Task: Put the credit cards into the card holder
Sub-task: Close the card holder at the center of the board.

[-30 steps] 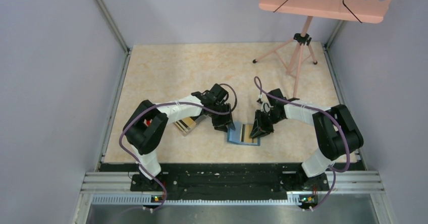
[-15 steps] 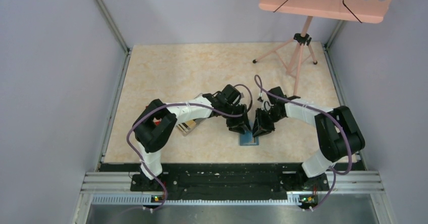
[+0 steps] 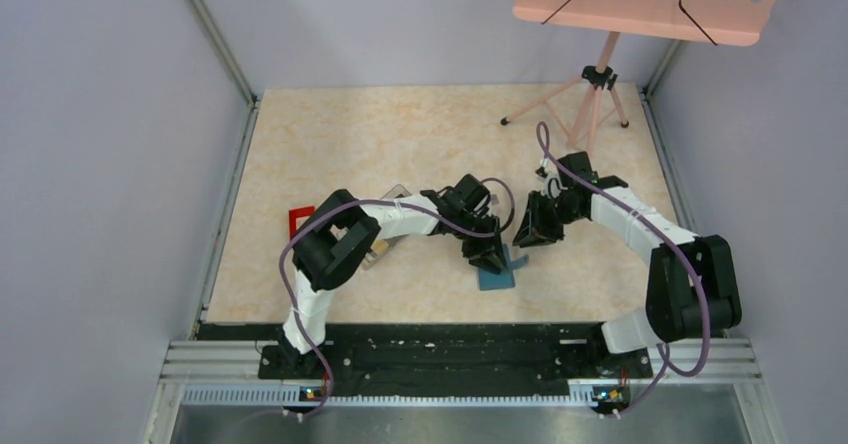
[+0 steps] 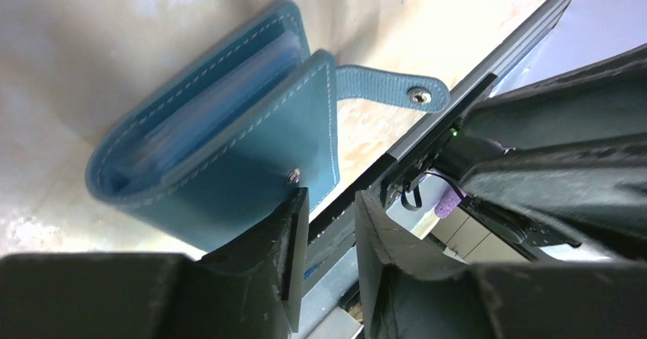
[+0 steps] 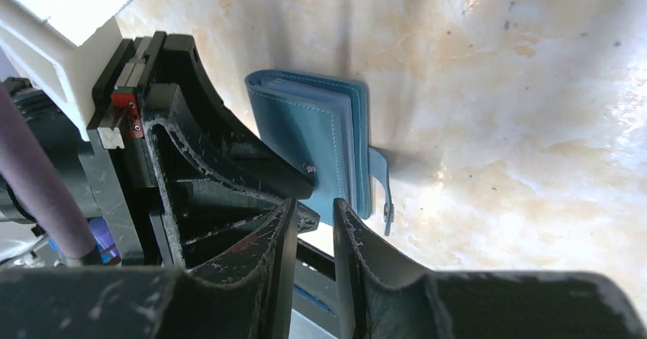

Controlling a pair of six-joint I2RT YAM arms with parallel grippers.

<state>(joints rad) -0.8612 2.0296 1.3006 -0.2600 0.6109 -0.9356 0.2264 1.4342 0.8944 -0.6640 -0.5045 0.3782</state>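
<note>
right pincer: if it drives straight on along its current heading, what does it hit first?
Most likely the teal-blue book-style stitched card holder, whose cover edge lies just beyond the right pincer. The left pincer sits close beside that line. Depth is unclear, so contact there is possible.

We see the teal-blue card holder [image 3: 497, 277] lying on the bench [image 3: 400, 134] near its front edge, folded almost shut, with pale stitching round the cover. Lighter blue inner pockets [image 4: 221, 98] show between its 2 covers. Its strap tab [image 4: 385, 87] sticks out unfastened, snap exposed. At least one credit card lies inside it, hidden.
</note>
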